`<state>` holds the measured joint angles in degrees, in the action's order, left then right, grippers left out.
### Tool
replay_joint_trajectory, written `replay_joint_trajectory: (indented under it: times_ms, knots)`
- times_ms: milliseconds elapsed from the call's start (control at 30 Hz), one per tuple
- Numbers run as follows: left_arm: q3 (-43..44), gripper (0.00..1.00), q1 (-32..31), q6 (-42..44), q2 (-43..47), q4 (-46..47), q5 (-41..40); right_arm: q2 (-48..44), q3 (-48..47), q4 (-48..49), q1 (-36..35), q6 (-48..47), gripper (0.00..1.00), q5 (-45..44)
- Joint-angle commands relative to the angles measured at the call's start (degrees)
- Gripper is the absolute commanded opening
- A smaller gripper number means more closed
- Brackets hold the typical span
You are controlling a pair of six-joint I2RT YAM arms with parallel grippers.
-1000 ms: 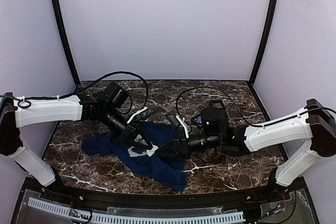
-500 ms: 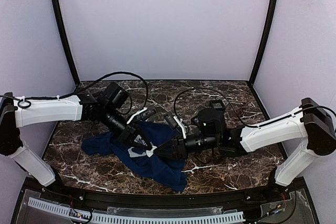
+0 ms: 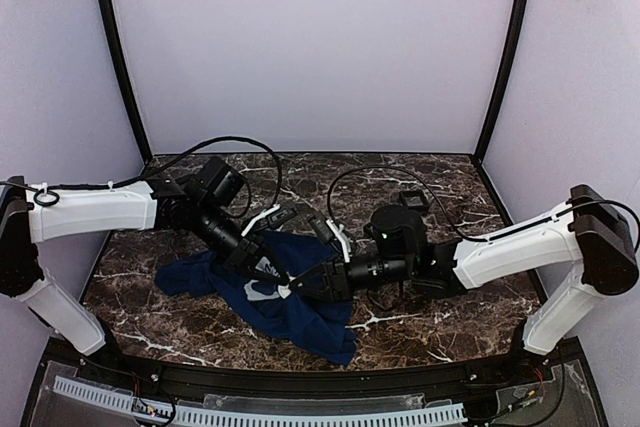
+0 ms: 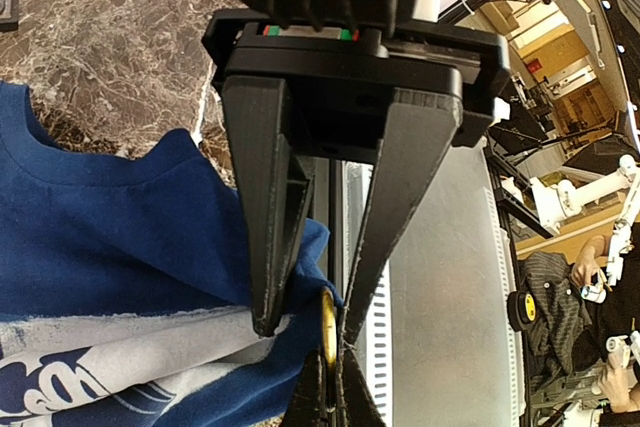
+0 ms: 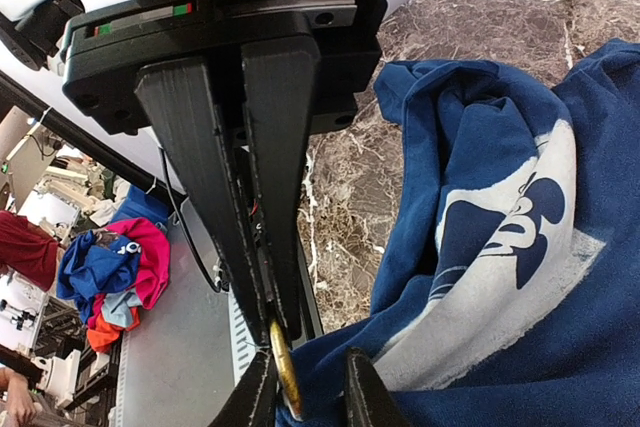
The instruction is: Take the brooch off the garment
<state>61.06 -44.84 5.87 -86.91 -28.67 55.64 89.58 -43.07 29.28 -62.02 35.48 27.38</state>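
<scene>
Not off yet. Left gripper (image 4: 305,332) is at the brooch on a fold of the navy T-shirt (image 5: 500,147), right gripper (image 5: 268,332) pinches the brooch (image 5: 285,372) sitting on that fold. Pulling it free is what's left.

The garment (image 5: 470,117) stops short of the top view's lower edge.
</scene>
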Motion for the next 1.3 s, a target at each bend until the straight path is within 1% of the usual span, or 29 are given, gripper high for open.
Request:
replay_joint_trajectory:
  times_ms: [0,267,367,467,500,567,600,700,767,800,867,1000,1133,1167,1200,1267]
  knots:
    - [1.1,0.01,-0.1,0.6,0.9,-0.3,1.2,1.4,-1.0,-2.7,-0.8,-0.9,0.22,-4.5]
    - [1.0,0.01,0.0,0.5,1.3,0.0,1.9,2.2,-0.2,-6.9,-1.5,-2.9,0.18,-13.4]
    - [1.0,0.01,-0.1,0.5,1.5,0.1,2.0,2.3,-0.3,-8.3,-1.7,-3.9,0.18,-14.9]
    - [0.9,0.01,0.0,0.4,1.4,0.1,2.0,2.0,-0.3,-8.3,-1.8,-4.4,0.18,-14.3]
    - [0.9,0.01,0.0,0.4,1.3,0.1,1.7,1.7,-0.2,-8.0,-1.8,-4.6,0.19,-13.4]
    - [0.9,0.01,0.0,0.5,1.3,-0.2,0.0,0.6,0.0,-6.9,-1.7,-4.6,0.24,-10.7]
    - [0.9,0.01,0.1,0.7,1.4,-0.3,-0.9,-0.2,0.2,-6.2,-1.7,-4.2,0.29,-9.5]
    - [0.7,0.01,0.1,-0.1,2.1,0.5,-7.1,-3.8,2.0,-4.3,-1.8,-2.5,0.57,-8.7]
    - [0.4,0.01,0.2,-0.4,2.7,1.2,-9.9,-5.9,2.9,-4.9,-1.8,-2.3,0.70,-10.1]
    - [0.2,0.01,0.2,-0.6,2.9,1.4,-10.3,-6.6,3.3,-5.3,-1.7,-2.4,0.74,-11.1]
    - [-0.5,0.01,0.3,-1.2,3.7,2.7,-10.9,-7.0,3.9,-6.4,-1.7,-2.7,0.76,-12.7]
    - [-1.5,0.01,0.4,-2.5,4.8,5.0,-11.4,-4.7,3.4,-7.7,-1.9,-2.9,0.73,-12.8]
    - [-2.4,0.01,0.3,-3.6,5.7,7.2,-11.3,-2.9,2.8,-7.2,-2.2,-3.0,0.64,-12.5]
    - [-2.4,0.01,0.3,-3.8,5.8,7.3,-11.4,-2.5,2.4,-7.2,-2.2,-3.3,0.59,-12.3]
    - [-2.6,0.01,0.3,-3.9,6.0,7.6,-11.6,-2.1,1.8,-7.2,-2.4,-3.5,0.50,-11.9]
    - [-2.9,0.01,0.3,-4.3,6.3,8.3,-12.5,-1.7,1.0,-7.2,-2.7,-3.9,0.36,-11.4]
